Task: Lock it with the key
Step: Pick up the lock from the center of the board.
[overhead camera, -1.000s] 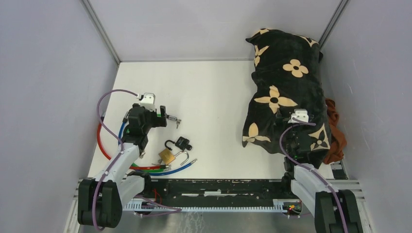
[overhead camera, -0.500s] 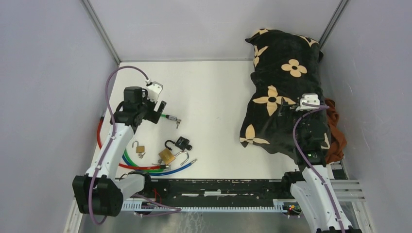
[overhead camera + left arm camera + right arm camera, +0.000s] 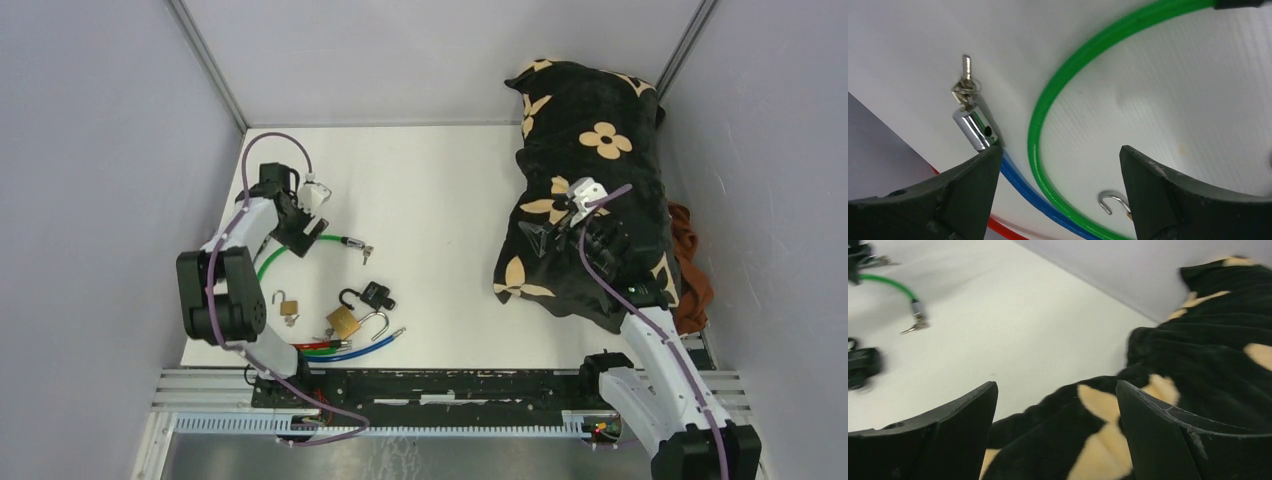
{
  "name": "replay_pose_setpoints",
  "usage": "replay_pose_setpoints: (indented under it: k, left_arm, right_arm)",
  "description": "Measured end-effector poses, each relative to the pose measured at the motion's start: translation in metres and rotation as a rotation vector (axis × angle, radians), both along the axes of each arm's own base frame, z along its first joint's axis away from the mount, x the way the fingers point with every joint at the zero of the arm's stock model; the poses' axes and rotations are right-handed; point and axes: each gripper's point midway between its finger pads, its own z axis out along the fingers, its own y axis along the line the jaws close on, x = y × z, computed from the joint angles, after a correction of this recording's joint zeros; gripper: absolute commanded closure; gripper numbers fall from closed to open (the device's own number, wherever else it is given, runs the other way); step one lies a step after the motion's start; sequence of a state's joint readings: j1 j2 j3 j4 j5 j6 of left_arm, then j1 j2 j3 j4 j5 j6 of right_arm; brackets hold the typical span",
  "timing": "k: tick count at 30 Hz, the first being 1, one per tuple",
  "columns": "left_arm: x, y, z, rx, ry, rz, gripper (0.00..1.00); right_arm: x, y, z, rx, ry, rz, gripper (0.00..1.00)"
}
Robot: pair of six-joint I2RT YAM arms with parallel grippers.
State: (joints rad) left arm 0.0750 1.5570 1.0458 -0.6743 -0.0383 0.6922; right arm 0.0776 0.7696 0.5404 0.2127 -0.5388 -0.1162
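White table (image 3: 440, 190) boxed in by plain grey walls on three sides. At the far left, the left pincer (image 3: 300, 228), spread wide with nothing between its fingers (image 3: 963, 195), hovering over the curve of a green cable lock (image 3: 322, 238). Just right of it, the green cable's metal end (image 3: 350, 242) flat on the table, a small bunch of keys (image 3: 366, 252) at its tip. Nearer the arm bases, a small brass padlock (image 3: 288, 306) with its shackle open, lying apart from the rest. Right of that, a tight cluster: a black padlock (image 3: 374, 295), a larger brass padlock (image 3: 343, 321) with a silver shackle (image 3: 381, 322) just beside it, and beneath them the ends of a red cable (image 3: 305, 345) and a blue cable (image 3: 362, 347). Seen from the left wrist, a chrome cylinder (image 3: 974, 131) capping the blue cable, a single key (image 3: 965, 67) on a ring poking out of it, loose on the table and held by neither pincer. Toward the right, a black blanket (image 3: 600, 180) with beige flowers, heaped along the right wall. Over its near-left fold, the right pincer (image 3: 538, 233), likewise gaping wide and gripping nothing. At the far right edge, a rust-orange cloth (image 3: 692, 275) wedged between blanket and wall.
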Motion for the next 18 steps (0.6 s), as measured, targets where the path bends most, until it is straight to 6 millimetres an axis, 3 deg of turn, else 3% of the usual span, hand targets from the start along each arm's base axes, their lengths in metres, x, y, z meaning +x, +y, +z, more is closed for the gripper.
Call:
replay_pose_setpoints:
  k: [2,7,11,18]
  left_arm:
    - [0.021,0.009,-0.004,-0.003,0.009,-0.021,0.17]
    - [0.055,0.024,-0.028,-0.042,0.073,-0.063,0.22]
    - [0.054,0.014,-0.042,-0.096,0.125,-0.124,0.23]
    - [0.061,-0.005,-0.036,-0.077,0.164,-0.200,0.24]
  right_arm:
    - [-0.004,0.019,-0.012,-0.008,0.055,0.091,0.07]
    - [-0.019,0.064,-0.019,-0.087,0.106,0.264,0.08]
    - [-0.030,0.086,-0.023,-0.127,0.114,0.346,0.10]
    - [-0.040,0.098,-0.044,-0.181,0.181,0.378,0.11]
